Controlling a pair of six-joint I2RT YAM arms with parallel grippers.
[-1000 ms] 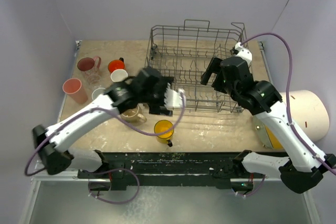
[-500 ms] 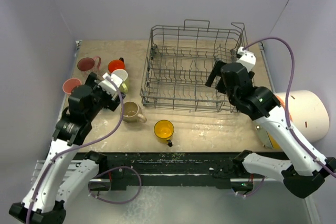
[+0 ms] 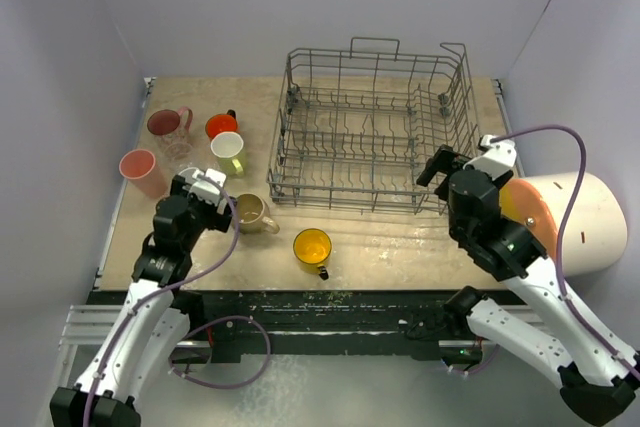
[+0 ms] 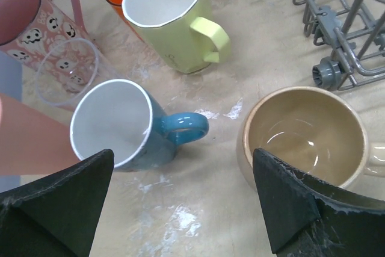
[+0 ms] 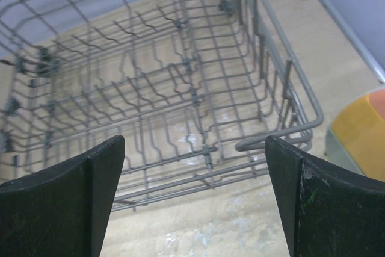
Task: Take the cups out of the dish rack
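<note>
The dish rack (image 3: 345,194) stands far and centre on the table (image 3: 420,237), seemingly bare of cups. The right gripper (image 5: 195,148) hovers at its near-right corner and the left gripper (image 4: 183,167) over the blue mug (image 4: 129,126) and beige mug (image 4: 304,133), both spread wide and empty-handed. The pink mug (image 3: 165,124), pink tumbler (image 3: 141,171), pale yellow-green mug (image 3: 228,150), orange cup (image 3: 221,126) and clear glass (image 4: 66,73) cluster upright at the left. The yellow cup (image 3: 312,246) stands alone, nearer.

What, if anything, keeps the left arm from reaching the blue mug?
Probably nothing, so yes. The open left gripper hangs right over the blue mug with no object between. The clear glass and pink tumbler stand tight beside it, so a finger might bump them.
</note>
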